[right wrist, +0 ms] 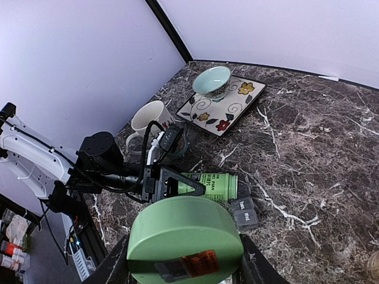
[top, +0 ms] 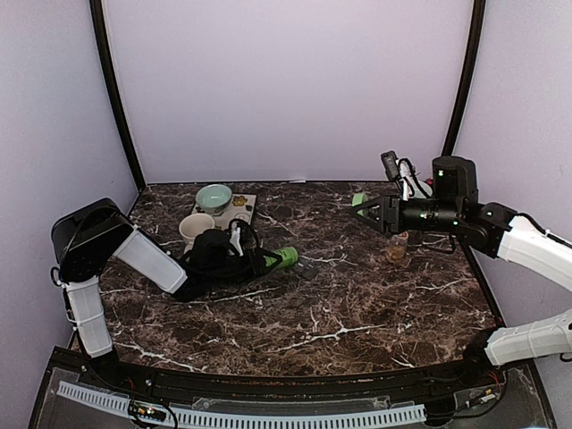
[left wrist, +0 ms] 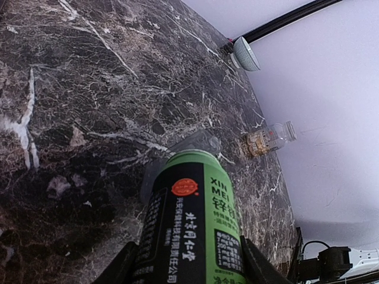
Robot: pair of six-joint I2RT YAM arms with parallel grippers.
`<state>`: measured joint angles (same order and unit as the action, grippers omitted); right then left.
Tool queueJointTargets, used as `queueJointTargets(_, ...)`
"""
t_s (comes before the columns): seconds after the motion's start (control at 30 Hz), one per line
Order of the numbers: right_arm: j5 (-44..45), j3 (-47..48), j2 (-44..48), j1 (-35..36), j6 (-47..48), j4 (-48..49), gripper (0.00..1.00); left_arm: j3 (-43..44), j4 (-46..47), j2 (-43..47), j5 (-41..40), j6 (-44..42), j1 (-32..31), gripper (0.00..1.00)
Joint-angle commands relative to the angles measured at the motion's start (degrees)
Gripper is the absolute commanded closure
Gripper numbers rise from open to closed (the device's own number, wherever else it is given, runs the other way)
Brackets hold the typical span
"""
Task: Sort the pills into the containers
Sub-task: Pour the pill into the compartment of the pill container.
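Note:
My left gripper (top: 259,259) (left wrist: 190,260) is shut on a green-and-black labelled bottle (top: 284,257) (left wrist: 195,213) (right wrist: 222,186), held nearly level just above the table. The bottle's mouth points at the containers (right wrist: 244,212) (top: 309,265) (left wrist: 201,141), a low dark grey strip of joined compartments on the marble. My right gripper (top: 362,210) (right wrist: 183,266) hangs high at the right, shut on a round green lid (right wrist: 183,236). A small clear jar (top: 398,248) (left wrist: 269,139) below the right arm holds tan-yellow pills (left wrist: 256,144).
A white mug (top: 195,228) (right wrist: 151,118) stands behind the left gripper. A pale teal bowl (top: 214,197) (right wrist: 212,81) sits on a flowered square plate (top: 243,211) (right wrist: 240,100) at the back left. Black frame posts rise at the back corners.

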<state>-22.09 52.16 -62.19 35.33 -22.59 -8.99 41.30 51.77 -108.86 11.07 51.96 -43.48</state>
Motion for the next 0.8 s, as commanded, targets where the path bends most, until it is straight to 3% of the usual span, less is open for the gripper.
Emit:
queueJointTargets(0.0, -0.58, -0.3, -0.21, -0.58, 0.11, 2.87, 0.74, 1.79, -1.46, 0.52, -0.3, -1.62, 0.37, 1.0)
queueJointTargets(0.77, -1.13, -0.48, 0.12, -0.54, -0.68, 3.4, 0.74, 3.56, -7.09, 4.08, -1.82, -4.11, 0.36, 1.0)
